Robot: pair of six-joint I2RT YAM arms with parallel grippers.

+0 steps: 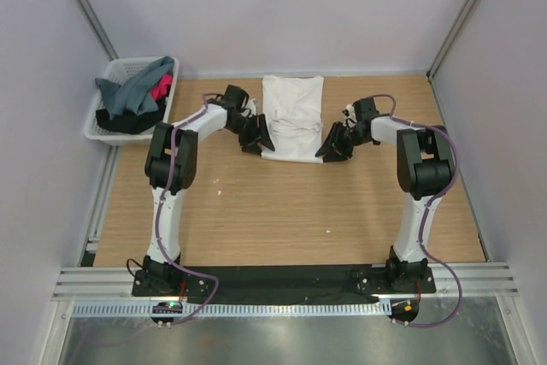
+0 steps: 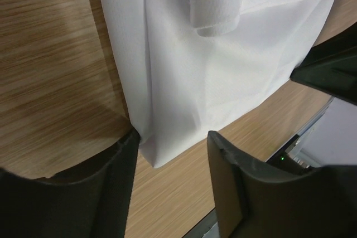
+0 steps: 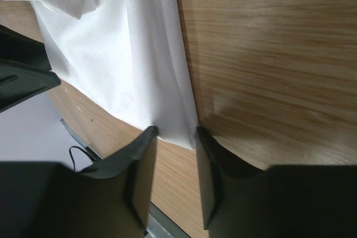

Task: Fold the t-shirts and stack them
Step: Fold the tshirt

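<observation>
Plain white cloth t-shirt is lying flat on the light wooden table, folded into a longish strip, far side and about the middle. Both arms are at its near end, one on each corner.

Left claw is at the near-left corner. From its wrist cam the two black fingers are spread wide and the shirt's corner pokes right into the gap between them, the left finger just beside the cloth edge. Nothing pinched there.

Right claw is at the near-right corner. Its fingers stand closer together but are still apart, with the tip of the corner sitting just inside the gap and bare wood showing below it.

Over at the far left there's a white plastic lattice basket holding a grey-teal shirt, a pink-red one and a black one, well apart from both claws.
</observation>
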